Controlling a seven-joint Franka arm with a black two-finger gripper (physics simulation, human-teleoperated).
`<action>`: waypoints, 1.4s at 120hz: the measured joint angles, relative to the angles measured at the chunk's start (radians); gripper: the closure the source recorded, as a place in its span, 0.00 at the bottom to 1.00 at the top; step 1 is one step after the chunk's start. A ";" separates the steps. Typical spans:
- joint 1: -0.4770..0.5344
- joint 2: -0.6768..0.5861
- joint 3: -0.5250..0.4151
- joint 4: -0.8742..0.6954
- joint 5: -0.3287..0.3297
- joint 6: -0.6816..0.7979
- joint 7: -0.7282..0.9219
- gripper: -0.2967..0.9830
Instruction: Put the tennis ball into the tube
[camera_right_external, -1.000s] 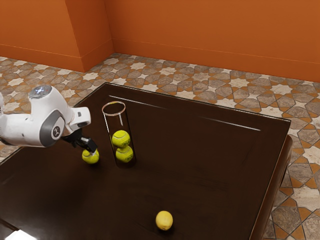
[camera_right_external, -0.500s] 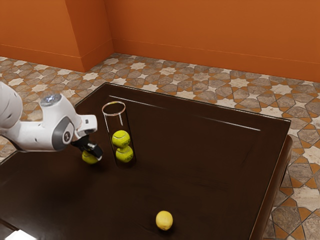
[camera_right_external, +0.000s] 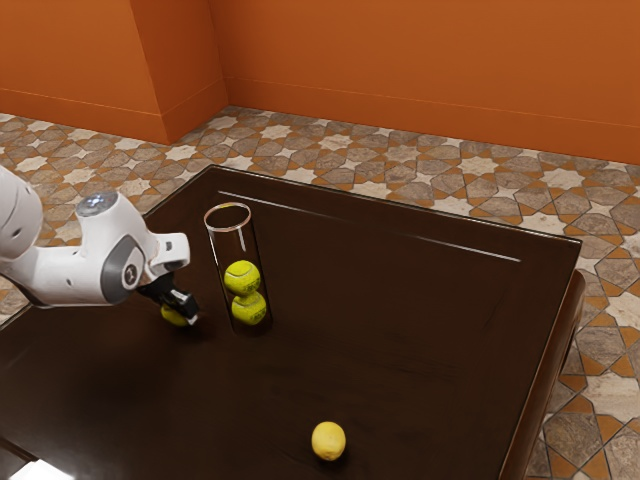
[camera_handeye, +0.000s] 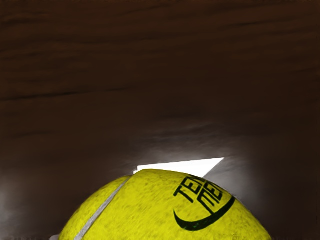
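The round, yellow-green tennis ball is outside the tall, clear, round tube — right at the black two-finger gripper. I can't tell if the fingers are wide or narrow. Two yellow-green balls sit inside the tube.

The tennis ball by the black gripper is yellow-green, with a pale grey seam and black lettering above a black swoosh. The arm is white with grey joints. The clear tube has a coppery rim; its two balls are yellow-green. The near fruit is yellow, the table dark brown, faintly streaked. The far wall is orange; stars in cream, brown and orange pattern the floor.
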 joint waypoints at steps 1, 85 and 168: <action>0.000 -0.001 -0.001 0.000 0.000 0.000 0.000 0.43; 0.015 -0.418 -0.143 0.350 0.017 -0.681 -0.019 0.50; -0.039 -0.202 -0.164 0.494 0.052 -0.813 -0.038 0.51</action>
